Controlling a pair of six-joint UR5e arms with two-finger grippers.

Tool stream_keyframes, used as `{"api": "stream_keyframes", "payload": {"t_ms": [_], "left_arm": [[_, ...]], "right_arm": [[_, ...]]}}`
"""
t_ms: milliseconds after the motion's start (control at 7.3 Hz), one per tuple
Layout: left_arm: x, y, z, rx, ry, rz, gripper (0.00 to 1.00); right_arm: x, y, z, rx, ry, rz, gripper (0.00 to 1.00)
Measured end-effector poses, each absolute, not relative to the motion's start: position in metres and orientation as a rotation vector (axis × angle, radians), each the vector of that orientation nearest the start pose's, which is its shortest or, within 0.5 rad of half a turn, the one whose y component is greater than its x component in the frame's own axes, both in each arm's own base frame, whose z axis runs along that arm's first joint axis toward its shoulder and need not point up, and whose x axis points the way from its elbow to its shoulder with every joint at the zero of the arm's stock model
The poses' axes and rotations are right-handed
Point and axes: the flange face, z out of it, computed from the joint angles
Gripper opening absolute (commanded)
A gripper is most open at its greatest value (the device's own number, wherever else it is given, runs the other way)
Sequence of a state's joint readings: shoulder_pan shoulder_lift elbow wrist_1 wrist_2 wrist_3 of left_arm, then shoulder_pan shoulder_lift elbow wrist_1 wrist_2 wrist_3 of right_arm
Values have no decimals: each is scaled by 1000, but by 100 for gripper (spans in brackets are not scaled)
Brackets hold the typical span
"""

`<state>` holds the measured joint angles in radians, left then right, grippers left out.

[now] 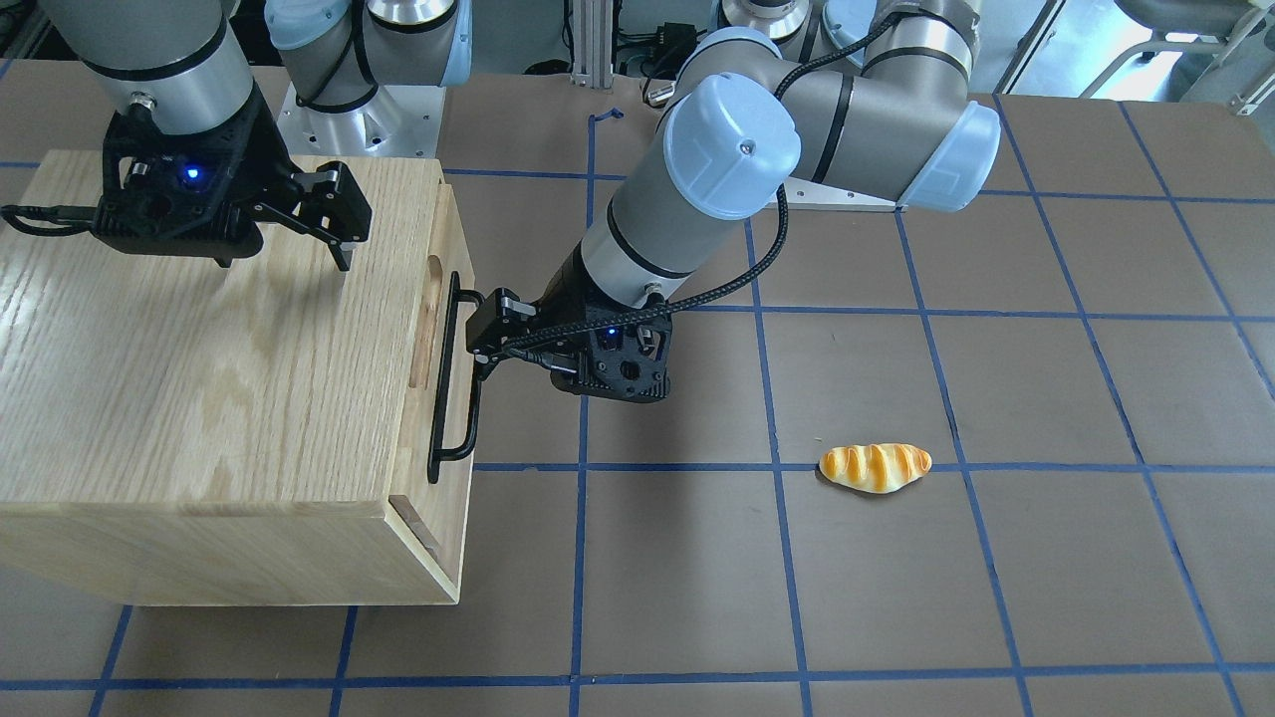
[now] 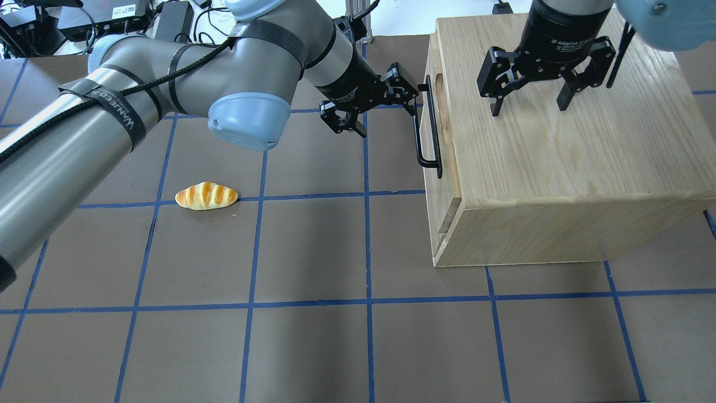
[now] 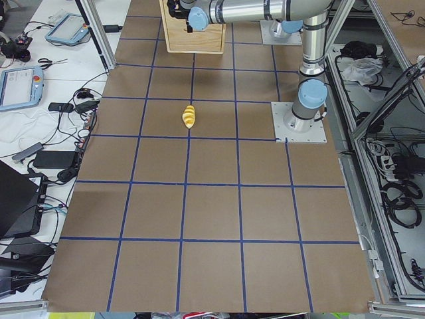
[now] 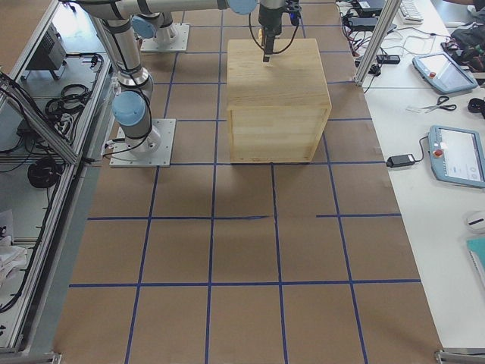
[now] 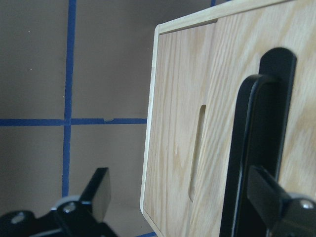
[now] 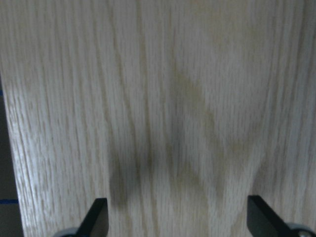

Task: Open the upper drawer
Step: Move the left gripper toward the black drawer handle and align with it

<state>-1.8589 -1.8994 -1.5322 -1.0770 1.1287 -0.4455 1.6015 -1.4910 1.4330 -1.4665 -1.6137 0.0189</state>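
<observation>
The light-oak cabinet [image 2: 559,168] stands on the table. The upper drawer's front panel [image 2: 446,146] carries a long black bar handle [image 2: 428,131] and has a notch [image 2: 439,89] in its top edge. The panel sits close against the cabinet. My left gripper [image 2: 389,120] is open at the handle. In the left wrist view the handle [image 5: 247,158] stands between the fingers, close to the right finger [image 5: 276,202]. My right gripper [image 2: 530,103] is open and empty, pointing down just over the cabinet top [image 6: 173,98].
A toy bread roll [image 2: 206,196] lies on the brown table with its blue tape grid, left of the cabinet in the overhead view. It also shows in the front view [image 1: 875,466]. The left arm's elbow [image 2: 246,120] hangs over the table near it.
</observation>
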Motion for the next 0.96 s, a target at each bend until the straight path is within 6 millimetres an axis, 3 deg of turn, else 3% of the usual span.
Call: {"api": "stream_keyframes", "payload": {"t_ms": [959], "left_arm": [[-360, -548, 376, -172, 3630, -29, 100]], "right_arm": [[145, -516, 505, -19, 3185, 72, 100]]}}
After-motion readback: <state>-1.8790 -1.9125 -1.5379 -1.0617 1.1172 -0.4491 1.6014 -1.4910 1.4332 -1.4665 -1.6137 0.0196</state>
